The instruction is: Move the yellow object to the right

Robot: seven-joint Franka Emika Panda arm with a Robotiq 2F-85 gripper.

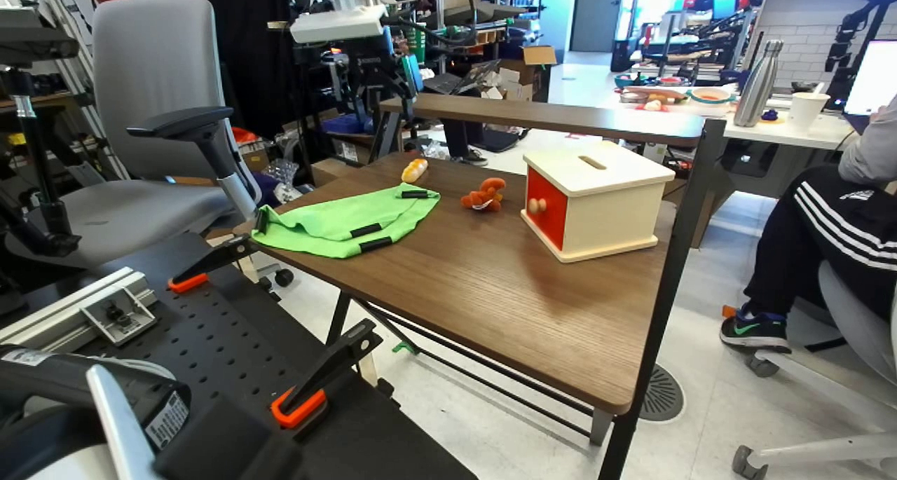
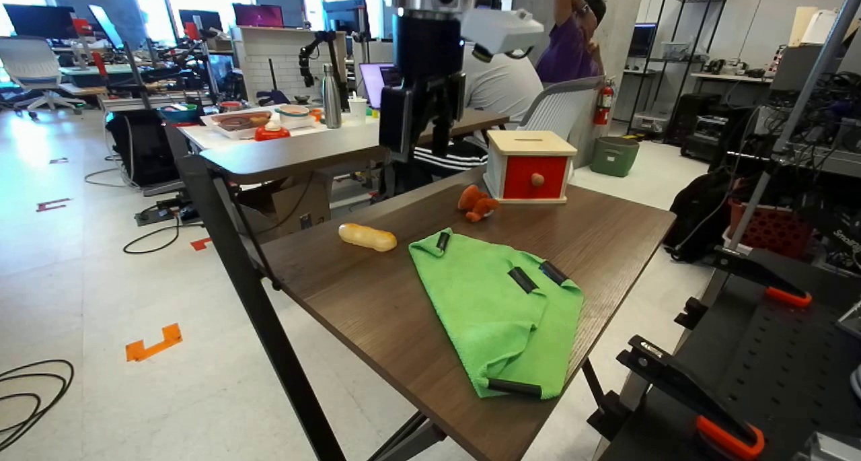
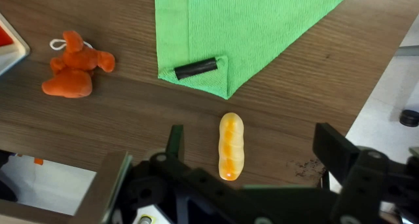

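The yellow bread-roll-shaped piece lies on the tabletop, near a corner of the green cloth but apart. Above, the end effector hangs with its fingers spread wide — nothing is gripped. In the wrist view the piece appears nearer one finger, so closing off-centre would likely shove or roll it; its rounded sides could carry it toward the nearby edge. The raised shelf is another hazard — a finger may knock it on a careless descent. "Right" also lacks a viewpoint; misreading it could send the piece wrongly.
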